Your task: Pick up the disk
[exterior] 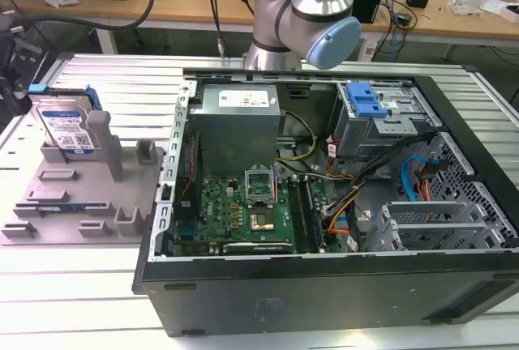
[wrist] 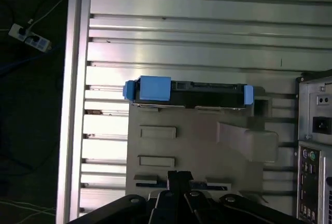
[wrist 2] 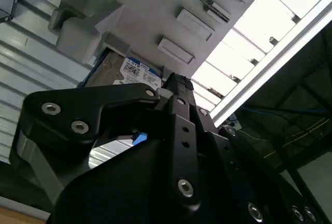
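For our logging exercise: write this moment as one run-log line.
disk: on edge in grey tray, nothing touching it | tray: beside open computer case | pickup: not done

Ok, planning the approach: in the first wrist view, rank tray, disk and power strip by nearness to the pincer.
1. Grey tray, right by the pincer.
2. Disk, on edge at the tray's far side.
3. Power strip, down on the floor.

Grey fixture tray [wrist: 197,146] lies flat on the slatted aluminium table [wrist: 207,27], near the gripper [wrist: 179,175]. Open computer case [exterior: 324,293] stands just beside the tray, farther from the gripper, with its motherboard [exterior: 235,212] exposed.
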`<action>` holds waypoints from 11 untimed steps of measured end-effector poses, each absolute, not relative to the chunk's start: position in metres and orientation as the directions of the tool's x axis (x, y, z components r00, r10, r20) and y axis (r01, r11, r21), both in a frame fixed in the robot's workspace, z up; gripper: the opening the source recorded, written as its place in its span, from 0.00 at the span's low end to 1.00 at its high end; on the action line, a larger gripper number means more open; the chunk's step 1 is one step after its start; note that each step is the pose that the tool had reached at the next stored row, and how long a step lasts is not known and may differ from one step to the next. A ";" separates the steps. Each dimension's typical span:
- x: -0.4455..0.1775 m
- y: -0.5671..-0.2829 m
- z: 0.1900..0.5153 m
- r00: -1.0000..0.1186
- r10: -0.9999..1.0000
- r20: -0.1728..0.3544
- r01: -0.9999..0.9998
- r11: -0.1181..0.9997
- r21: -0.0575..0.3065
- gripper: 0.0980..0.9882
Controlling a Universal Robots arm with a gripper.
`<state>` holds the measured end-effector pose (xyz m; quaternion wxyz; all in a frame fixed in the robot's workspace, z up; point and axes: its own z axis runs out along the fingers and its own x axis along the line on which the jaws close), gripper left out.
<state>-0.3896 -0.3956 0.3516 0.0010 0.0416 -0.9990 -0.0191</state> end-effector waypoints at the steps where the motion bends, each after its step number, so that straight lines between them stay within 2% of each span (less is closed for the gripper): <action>1: -0.390 -0.396 0.352 -0.993 -0.119 0.000 -0.119 0.992 0.038 0.01; 11: -0.390 -0.396 0.351 -0.909 -0.416 0.000 -0.415 0.909 0.038 0.01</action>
